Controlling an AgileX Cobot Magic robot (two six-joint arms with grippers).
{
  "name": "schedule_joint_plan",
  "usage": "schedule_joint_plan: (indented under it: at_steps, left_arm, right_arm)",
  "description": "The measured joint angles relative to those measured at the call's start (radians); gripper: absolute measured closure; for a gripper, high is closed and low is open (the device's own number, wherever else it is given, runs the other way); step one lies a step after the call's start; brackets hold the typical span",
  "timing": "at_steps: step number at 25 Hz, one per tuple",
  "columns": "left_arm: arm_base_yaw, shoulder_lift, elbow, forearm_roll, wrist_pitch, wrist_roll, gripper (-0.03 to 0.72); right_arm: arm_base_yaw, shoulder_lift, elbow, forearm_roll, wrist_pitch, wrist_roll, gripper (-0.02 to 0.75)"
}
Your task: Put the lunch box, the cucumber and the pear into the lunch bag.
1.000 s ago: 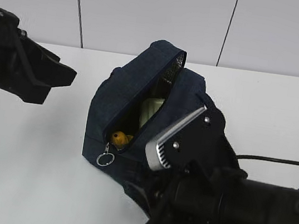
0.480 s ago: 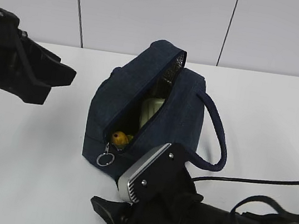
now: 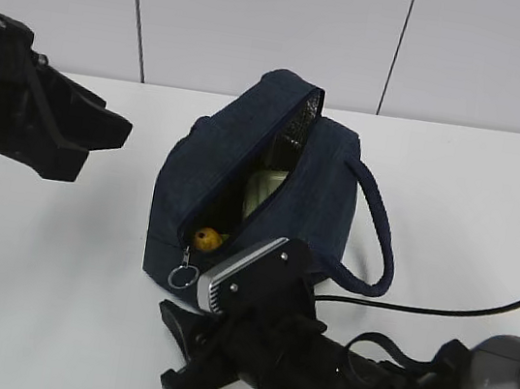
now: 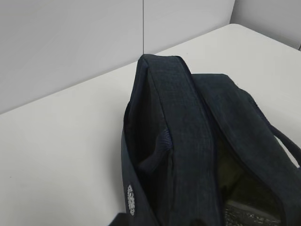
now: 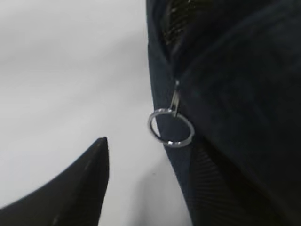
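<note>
The lunch bag stands mid-table, unzipped, with the pear and lunch box inside. Its zipper ring hangs just beyond the right gripper, whose fingers appear spread, gripping nothing; this arm is nearer, the left gripper well apart, its state unclear.

Right arm: has been swung down and to the left across the exterior view, from in front of the bag's right side to low at the desk's near edge.
Right tool: has been brought to just in front of the bag's near end, below the ring pull; both fingers are seen in the right wrist view, near the ring but apart from it.
Handle: hidden by the arm a second ago, now uncovered and seen looping down the bag's right side.
Cable: now trails lower across the desk.
</note>
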Motion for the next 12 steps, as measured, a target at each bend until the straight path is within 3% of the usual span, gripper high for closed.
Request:
schedule_joint_plan:
  at_steps: [12]
  left_arm:
    - [0.0,0.0,0.0,0.0,0.0,0.0,0.446]
  right_arm:
    - [0.0,0.0,-0.111,0.043,0.203,-0.015,0.306]
